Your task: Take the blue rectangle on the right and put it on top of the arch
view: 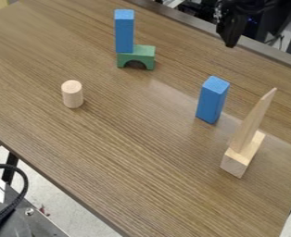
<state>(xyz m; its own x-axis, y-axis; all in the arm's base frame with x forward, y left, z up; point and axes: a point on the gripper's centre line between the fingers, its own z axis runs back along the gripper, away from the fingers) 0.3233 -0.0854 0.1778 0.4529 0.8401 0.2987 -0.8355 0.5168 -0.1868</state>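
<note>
The gripper point(232, 34) hangs at the top right, above the far edge of the table and well up from the blocks; how its fingers stand cannot be made out. One blue rectangular block point(212, 100) stands upright right of the middle, below the gripper in the view and apart from it. The green arch point(147, 54) rests at the upper middle with its opening facing the camera. A second blue block point(124, 30) stands upright on the left part of the arch's top.
A wooden cylinder point(72, 94) stands at the left. At the right, a thin pointed wooden piece point(254, 121) rises from a wooden block point(237, 162), close to the right blue block. The brown table's point(136, 162) near edge runs diagonally across the lower left.
</note>
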